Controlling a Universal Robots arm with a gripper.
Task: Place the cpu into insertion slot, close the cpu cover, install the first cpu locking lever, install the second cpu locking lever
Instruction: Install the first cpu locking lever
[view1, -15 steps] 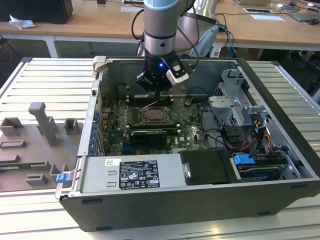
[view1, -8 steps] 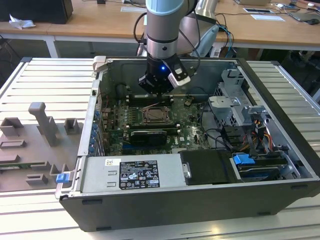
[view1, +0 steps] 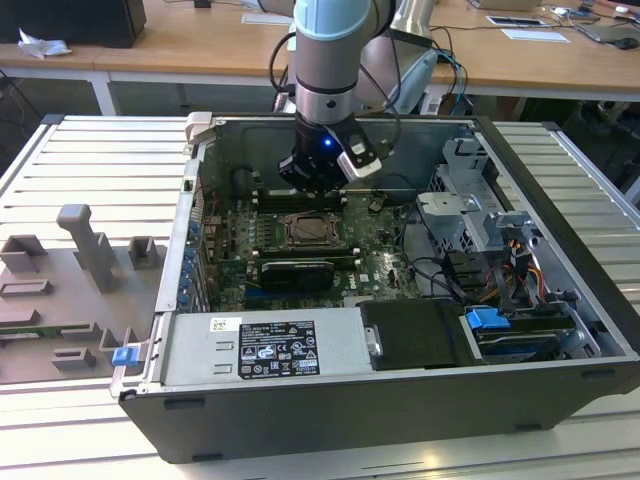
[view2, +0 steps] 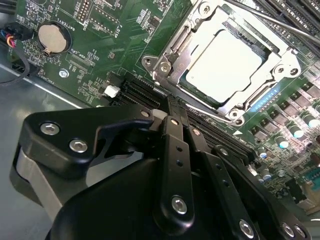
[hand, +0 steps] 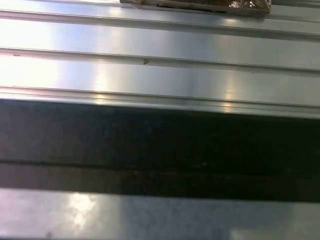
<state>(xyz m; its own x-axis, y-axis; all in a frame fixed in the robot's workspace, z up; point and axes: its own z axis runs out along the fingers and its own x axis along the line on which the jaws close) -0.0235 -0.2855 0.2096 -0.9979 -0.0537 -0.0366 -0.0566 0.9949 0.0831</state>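
The open black steel computer case (view1: 560, 250) lies on its side on a ribbed silver aluminium tabletop (view1: 90, 170), its green printed circuit board (view1: 375, 240) exposed. In the second wrist view the cpu (view2: 225, 62), a small flat square chip with a dull silver-beige matte metal face, sits in the insertion slot (view2: 256, 47), a square socket of which a strip of dark contact field shows beside the chip. The cpu cover (view2: 176, 52), a thin stamped frame of bright silvery metal with a cut-out middle, lies flat down around the chip, so that the chip face shows through the opening. Long narrow black memory slots (view2: 142, 92) run just beside the socket, and a round silver coin cell (view2: 52, 38) sits farther off on the board. The gripper (view2: 167, 117), built of matte black links joined by bright screws, hangs above the board near the socket; its jaws appear drawn together with nothing between them, though the tips are partly hidden behind its own body. In the exterior view the gripper (view1: 315, 185) hangs from the grey arm (view1: 328, 60) inside the case, just beyond the socket (view1: 310, 232). A flat black graphics card (view1: 295, 272) lies near the socket.
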